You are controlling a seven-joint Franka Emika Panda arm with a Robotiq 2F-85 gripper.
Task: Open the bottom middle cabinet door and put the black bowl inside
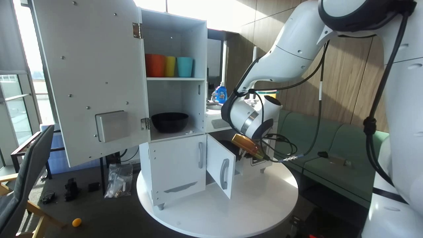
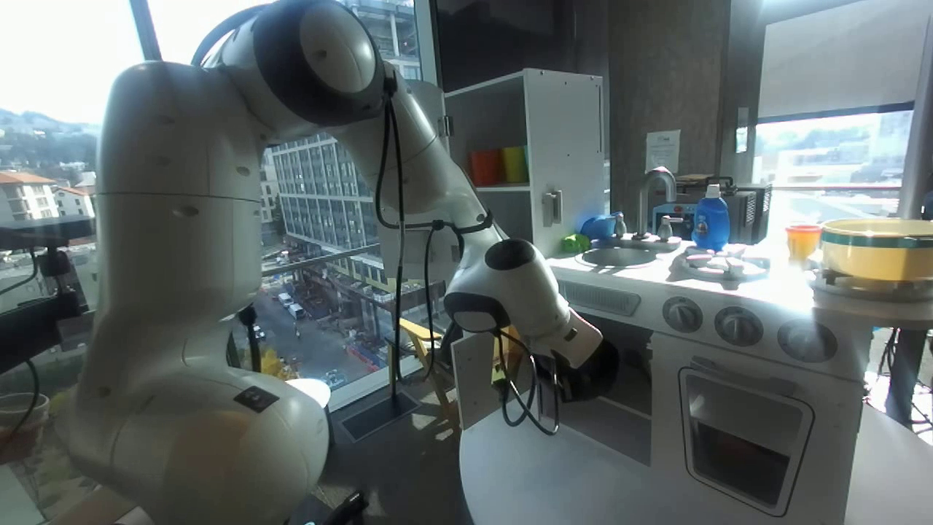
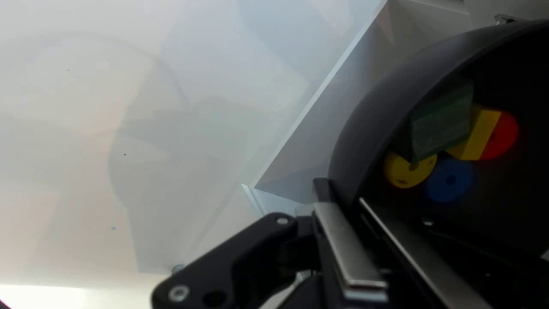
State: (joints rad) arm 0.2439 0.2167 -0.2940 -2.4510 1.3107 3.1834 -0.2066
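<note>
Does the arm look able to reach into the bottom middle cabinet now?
Probably yes: the bottom middle cabinet door stands open, and the tool holds the black bowl at the opening.

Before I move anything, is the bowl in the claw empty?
No, the wrist view shows a blue piece and a red piece inside the bowl.

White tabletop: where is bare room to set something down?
Bare: tabletop in front of the oven, wider lower door and open bottom middle cabinet door. Crowded: the cabinet opening, where the gripper holds the black bowl.
</note>
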